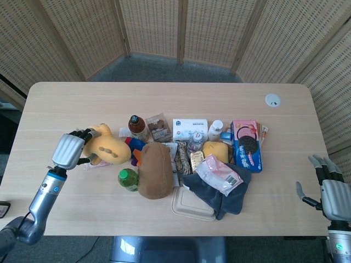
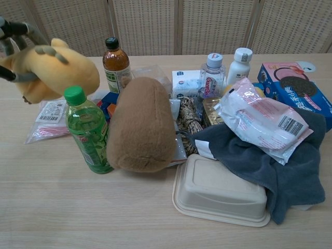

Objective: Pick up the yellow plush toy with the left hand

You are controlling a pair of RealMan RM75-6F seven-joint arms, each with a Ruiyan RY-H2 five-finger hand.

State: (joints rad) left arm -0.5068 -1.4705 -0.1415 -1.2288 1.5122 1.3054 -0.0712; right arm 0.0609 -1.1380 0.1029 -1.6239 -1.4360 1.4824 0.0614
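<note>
Over a crowded desk (image 1: 164, 98), the left hand (image 1: 68, 150) holds the yellow toy (image 1: 108, 149) in the air, its fingers (image 2: 49, 51) clamped around one end while most of the plush body juts out unsupported toward the pile. The chest view shows the toy well above the green bottle (image 2: 88, 129) and a flat packet (image 2: 47, 118) lying under it.

The hold looks shallow, so the main risk is that the soft body slips or swings free; a drop from here would likely land on the packet or knock the green bottle, which stands upright just beside the brown plush (image 1: 154, 170). A swing rightward could also clip the brown bottle (image 1: 137, 127) near the toy's far end.

Open room lies to the left and toward the back: bare desk stretches from the hand to the left edge and along the whole far side. To the right the clutter runs unbroken past the grey cloth (image 1: 219, 192) to the cookie box (image 1: 247, 145).

The right hand (image 1: 332, 189) hangs off the desk's right edge, well apart, fingers spread and holding nothing.
</note>
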